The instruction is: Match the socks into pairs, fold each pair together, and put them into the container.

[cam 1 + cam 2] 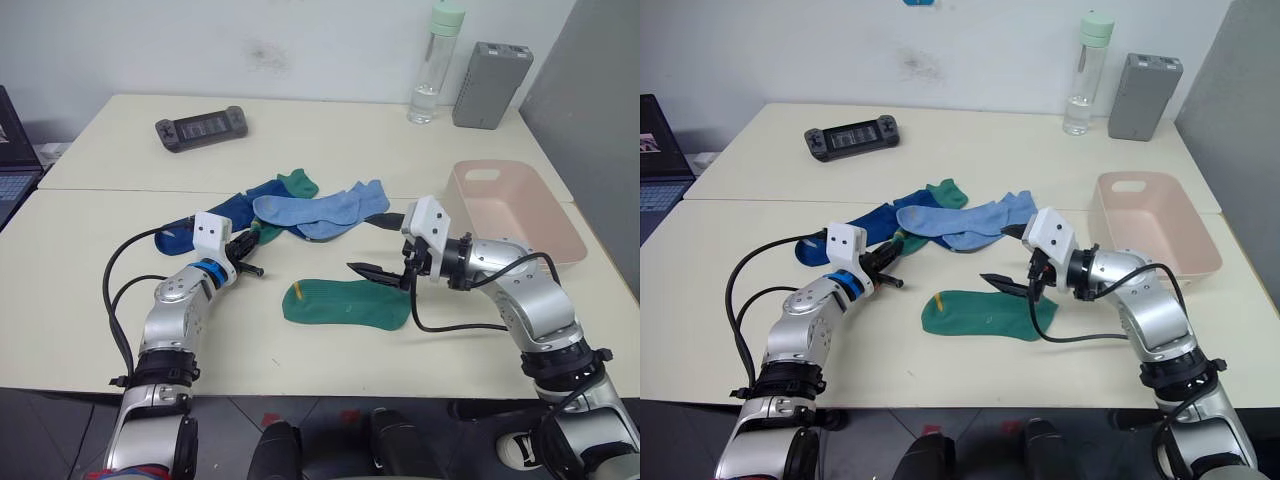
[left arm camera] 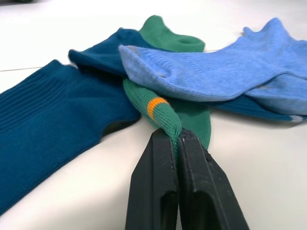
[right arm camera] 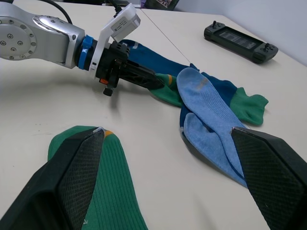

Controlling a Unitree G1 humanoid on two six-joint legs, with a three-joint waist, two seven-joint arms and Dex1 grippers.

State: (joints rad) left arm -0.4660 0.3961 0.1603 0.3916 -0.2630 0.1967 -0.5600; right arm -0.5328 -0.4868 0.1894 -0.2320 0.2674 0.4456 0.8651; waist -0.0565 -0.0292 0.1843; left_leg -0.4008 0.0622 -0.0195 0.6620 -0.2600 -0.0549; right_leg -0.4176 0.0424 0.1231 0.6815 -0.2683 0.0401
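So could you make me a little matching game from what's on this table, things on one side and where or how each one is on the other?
Things:
1. green sock lying alone
2. green sock in the pile
3. pink container
4. water bottle

States:
A. holds nothing yet
B. pinched by the left gripper
C. standing at the table's far edge, beside a grey box
D. flat under the open right gripper

Pairs: 1-D, 2-B, 3-A, 4-C
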